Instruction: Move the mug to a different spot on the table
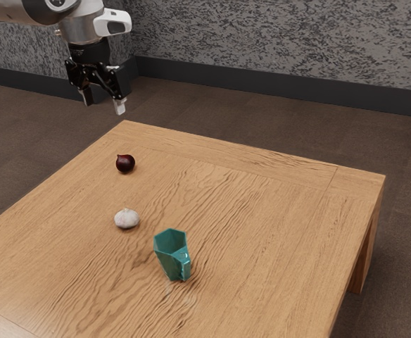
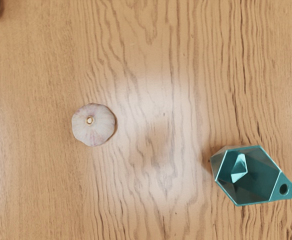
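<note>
Gripper (image 1: 103, 98) hangs high above the table (image 1: 276, 211), fingers spread, holding nothing. Teal mug (image 1: 172, 253) stands upright near the middle of the table, close to a garlic bulb (image 1: 127, 219). Looks like the reach hasn't begun, so next it'd need to come down over the mug's rim.

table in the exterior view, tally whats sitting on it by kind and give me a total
teal mug: 1
garlic bulb: 1
red onion: 1
total: 3
</note>
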Controlling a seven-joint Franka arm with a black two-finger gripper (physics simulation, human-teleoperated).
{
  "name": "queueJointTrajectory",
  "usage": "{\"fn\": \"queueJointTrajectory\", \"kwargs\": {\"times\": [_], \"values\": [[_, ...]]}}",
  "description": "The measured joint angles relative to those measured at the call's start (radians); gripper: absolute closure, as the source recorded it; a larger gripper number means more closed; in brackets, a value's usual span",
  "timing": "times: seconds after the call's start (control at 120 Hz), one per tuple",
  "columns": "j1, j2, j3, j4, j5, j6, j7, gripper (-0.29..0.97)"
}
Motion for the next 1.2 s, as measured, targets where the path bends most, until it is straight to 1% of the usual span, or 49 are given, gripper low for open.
{"fn": "queueJointTrajectory", "kwargs": {"times": [0.25,0.35,0.433,0.525,0.617,0.7,0.792,1.017,1.1,1.2], "values": [[0.001,0.000,-0.001,0.000,-0.001,0.000,0.003,0.00],[-0.002,-0.020,-0.005,-0.011,-0.001,-0.009,-0.020,0.00],[0.002,-0.078,-0.028,-0.094,0.000,-0.015,-0.064,0.00],[0.005,-0.170,-0.053,-0.266,0.000,0.023,-0.125,0.00],[0.007,-0.198,-0.080,-0.375,0.001,0.078,-0.193,0.00],[0.003,-0.198,-0.106,-0.444,0.001,0.131,-0.257,0.00],[0.002,-0.194,-0.115,-0.514,0.000,0.200,-0.322,0.00],[-0.001,-0.118,-0.119,-0.548,-0.014,0.297,-0.469,0.00],[-0.043,-0.095,-0.119,-0.590,-0.047,0.346,-0.538,0.00],[-0.103,-0.089,-0.129,-0.658,-0.064,0.430,-0.649,0.00]]}}
